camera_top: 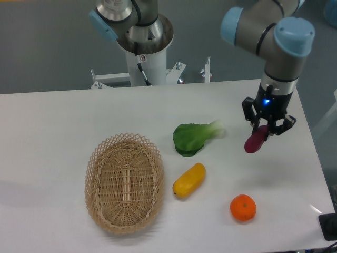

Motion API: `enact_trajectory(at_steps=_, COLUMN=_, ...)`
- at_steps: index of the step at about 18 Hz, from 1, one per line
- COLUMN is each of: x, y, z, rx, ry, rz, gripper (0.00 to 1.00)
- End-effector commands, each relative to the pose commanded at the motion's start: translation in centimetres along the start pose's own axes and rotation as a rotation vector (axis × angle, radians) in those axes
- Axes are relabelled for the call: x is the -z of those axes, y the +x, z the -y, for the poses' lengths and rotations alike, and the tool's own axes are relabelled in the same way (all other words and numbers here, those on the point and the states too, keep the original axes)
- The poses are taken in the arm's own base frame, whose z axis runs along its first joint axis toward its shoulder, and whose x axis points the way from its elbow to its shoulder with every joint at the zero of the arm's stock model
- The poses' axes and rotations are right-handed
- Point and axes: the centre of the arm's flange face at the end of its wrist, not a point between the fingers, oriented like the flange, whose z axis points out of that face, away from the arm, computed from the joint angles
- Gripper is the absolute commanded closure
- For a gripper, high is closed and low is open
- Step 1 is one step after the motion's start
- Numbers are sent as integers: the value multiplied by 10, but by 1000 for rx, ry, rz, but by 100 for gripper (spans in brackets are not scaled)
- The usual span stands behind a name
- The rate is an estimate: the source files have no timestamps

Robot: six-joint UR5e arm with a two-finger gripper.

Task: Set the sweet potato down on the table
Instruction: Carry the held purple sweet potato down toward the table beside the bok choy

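Purple sweet potato (255,142) is clamped in the fingers (266,128) at right of frame, hanging tilted with its low end toward the table (63,116). It is still well clear of the surface. Step in hand: carry and set-down, not yet released. Next you need a straight descent onto the bare patch between the greens (196,137) and orange (243,207), then release and lift away.

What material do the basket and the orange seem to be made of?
Basket: woven wicker or rattan, tan and matte; its open lattice weave shows. Orange: smooth, evenly bright, slightly glossy skin, so possibly a plastic replica, though a real fruit cannot be ruled out.
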Motion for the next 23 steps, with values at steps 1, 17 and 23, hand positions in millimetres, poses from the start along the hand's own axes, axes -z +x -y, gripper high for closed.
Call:
enact_trajectory(at_steps=1, x=-6, y=4, z=-1, rx=-1, ry=-1, rz=8, gripper=75)
enact_trajectory(at_steps=17, x=-100, y=29, z=30, rx=-27, ry=-119, rz=-82, gripper=75)
enact_trajectory(at_steps=23, x=-122, y=33, z=39, rx=-33, ry=-117, rz=-103, gripper=75)
